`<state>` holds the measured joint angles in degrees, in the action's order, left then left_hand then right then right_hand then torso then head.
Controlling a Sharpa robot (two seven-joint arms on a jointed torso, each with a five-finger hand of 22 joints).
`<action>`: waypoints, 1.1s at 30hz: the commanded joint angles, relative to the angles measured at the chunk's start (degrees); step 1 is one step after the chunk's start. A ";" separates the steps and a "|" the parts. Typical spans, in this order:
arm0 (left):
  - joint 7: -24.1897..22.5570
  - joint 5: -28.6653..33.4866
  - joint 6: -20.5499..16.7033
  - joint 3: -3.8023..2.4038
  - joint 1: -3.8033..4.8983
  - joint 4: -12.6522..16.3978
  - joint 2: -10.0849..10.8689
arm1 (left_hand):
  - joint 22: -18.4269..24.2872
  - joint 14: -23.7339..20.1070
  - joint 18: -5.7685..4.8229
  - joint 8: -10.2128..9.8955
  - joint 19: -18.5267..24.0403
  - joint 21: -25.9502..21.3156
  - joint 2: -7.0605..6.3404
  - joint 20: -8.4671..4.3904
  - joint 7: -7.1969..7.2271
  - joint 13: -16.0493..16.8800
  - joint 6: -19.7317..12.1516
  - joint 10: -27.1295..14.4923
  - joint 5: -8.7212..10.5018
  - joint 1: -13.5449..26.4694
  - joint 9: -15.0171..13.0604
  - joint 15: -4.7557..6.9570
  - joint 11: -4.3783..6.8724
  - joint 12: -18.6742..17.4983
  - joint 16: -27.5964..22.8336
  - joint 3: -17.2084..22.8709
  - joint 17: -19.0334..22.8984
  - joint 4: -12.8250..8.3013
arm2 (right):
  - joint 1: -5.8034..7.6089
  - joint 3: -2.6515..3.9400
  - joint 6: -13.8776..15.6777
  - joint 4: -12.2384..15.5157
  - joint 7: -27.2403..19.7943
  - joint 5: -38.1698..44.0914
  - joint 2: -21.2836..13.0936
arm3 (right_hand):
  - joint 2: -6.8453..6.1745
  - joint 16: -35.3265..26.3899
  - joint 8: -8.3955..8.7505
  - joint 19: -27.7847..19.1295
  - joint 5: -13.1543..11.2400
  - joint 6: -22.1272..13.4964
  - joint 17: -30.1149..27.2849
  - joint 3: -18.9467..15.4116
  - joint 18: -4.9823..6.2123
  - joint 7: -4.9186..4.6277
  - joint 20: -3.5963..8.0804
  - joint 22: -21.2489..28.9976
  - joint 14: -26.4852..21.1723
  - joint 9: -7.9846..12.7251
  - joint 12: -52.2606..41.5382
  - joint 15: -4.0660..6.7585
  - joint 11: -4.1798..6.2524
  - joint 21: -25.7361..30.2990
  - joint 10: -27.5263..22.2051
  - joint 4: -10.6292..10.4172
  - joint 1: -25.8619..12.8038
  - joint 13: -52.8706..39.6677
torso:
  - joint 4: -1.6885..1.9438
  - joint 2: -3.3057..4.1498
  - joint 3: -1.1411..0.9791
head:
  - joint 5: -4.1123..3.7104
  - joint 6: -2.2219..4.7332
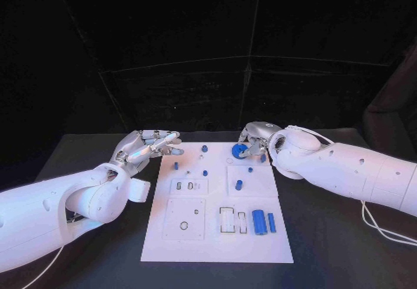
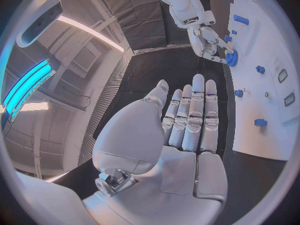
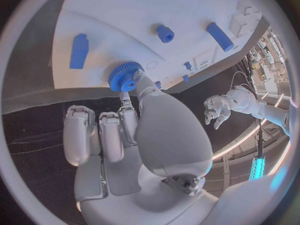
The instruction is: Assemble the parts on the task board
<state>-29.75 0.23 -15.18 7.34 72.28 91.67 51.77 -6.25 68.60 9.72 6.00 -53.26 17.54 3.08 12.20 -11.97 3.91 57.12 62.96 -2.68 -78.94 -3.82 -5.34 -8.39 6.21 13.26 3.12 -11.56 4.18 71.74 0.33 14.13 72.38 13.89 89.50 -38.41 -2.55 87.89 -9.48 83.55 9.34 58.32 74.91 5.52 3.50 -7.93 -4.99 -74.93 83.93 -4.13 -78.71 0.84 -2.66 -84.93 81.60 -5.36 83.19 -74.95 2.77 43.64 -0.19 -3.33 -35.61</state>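
Observation:
The white task board (image 1: 217, 241) lies mid-table with several blue parts on it. A blue gear (image 1: 238, 150) sits near the board's far edge, right of centre. My right hand (image 1: 253, 141) is at the gear (image 3: 125, 76), pinching its rim between the thumb and a finger while the other fingers stay curled. My left hand (image 1: 147, 147) hovers beside the board's far left corner, its fingers (image 2: 190, 115) partly bent and holding nothing. The left wrist view also shows the right hand (image 2: 209, 40) on the gear (image 2: 232, 59).
A blue cylinder (image 1: 258, 221) and a flat blue bar (image 1: 272, 223) lie near the board's front right. Small blue pegs (image 1: 205, 173) stand around its middle, with a longer one (image 1: 238, 185) nearby. A pale cable (image 1: 382, 232) runs over the table at right.

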 commanded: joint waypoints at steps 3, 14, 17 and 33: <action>-0.10 0.01 0.75 -0.04 0.08 0.18 -0.02 | 0.04 0.23 0.84 -0.35 -0.40 -0.35 0.17 -0.17 -0.04 -0.08 0.16 0.47 -0.22 -0.20 0.06 0.04 -0.07 -0.35 -0.33 0.01 -0.05 -0.19 | 0.15 0.05 7.08 3.15 -1.48 2.24 -0.50 | 1.19 0.31 -0.13 0.66 1.04 1.35 10.24 0.95 -1.22 0.62 0.15 -4.59 5.04 -0.28 -0.71 0.67 0.20 -0.42 0.78 0.09 -0.37 -2.66 | 0.14 -0.06 0.13 | 0.27 0.14; -0.08 0.01 0.82 -0.04 0.09 0.25 -0.11 | 0.05 0.22 0.84 -0.37 -0.40 -0.36 0.17 -0.17 -0.04 -0.08 0.17 0.48 -0.22 -0.19 0.06 0.04 -0.07 -0.38 -0.36 0.04 -0.06 -0.21 | 0.15 0.06 8.80 4.57 -0.77 4.17 3.56 | 0.66 0.26 0.46 0.81 1.69 1.40 10.13 1.74 -1.28 0.62 0.30 -4.86 5.02 -0.07 -0.48 0.76 0.24 -0.54 0.64 0.27 -0.94 -2.55 | 0.10 0.02 0.14 | 1.38 0.19; -0.08 0.01 0.87 -0.04 0.09 0.22 -0.23 | 0.06 0.21 0.84 -0.38 -0.40 -0.37 0.18 -0.17 -0.04 -0.08 0.17 0.48 -0.22 -0.19 0.06 0.03 -0.08 -0.40 -0.38 0.08 -0.07 -0.22 | 0.14 0.03 8.11 3.37 -0.58 4.56 5.68 | 0.52 0.27 0.62 0.80 1.66 1.33 10.17 1.88 -1.28 0.57 0.31 -4.85 5.03 -0.02 -0.44 0.75 0.21 -0.53 0.61 0.31 -1.05 -2.54 | 0.28 0.05 0.04 | 1.47 0.11; -0.05 0.01 0.89 -0.05 0.10 -0.08 -0.72 | 0.07 0.21 0.84 -0.39 -0.41 -0.38 0.18 -0.17 -0.05 -0.08 0.18 0.49 -0.22 -0.17 0.06 0.03 -0.08 -0.42 -0.40 0.10 -0.09 -0.23 | -0.62 -0.12 2.51 -1.39 0.84 5.10 12.13 | 0.22 0.19 1.29 0.76 0.70 1.13 9.99 2.58 -1.28 0.37 0.24 -4.81 4.99 0.14 0.15 0.63 0.04 -0.49 0.19 0.30 -1.85 -2.03 | 0.05 0.01 -0.01 | 1.52 -0.16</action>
<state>-29.58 0.24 -15.05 7.34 72.29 91.58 51.12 -6.27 68.60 9.72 6.00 -53.26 17.54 3.08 12.20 -11.97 3.92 57.12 62.96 -2.68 -78.94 -3.82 -5.34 -8.39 5.99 13.27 3.12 -11.56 4.18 71.04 0.19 18.90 71.14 14.13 93.81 -26.48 -2.33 87.88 -8.41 83.75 10.34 58.46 74.90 7.81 2.63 -7.98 -4.80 -74.92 83.94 -3.86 -78.74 1.25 -2.35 -85.18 81.90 -5.11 81.93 -74.93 2.86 43.70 -0.18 -1.68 -35.77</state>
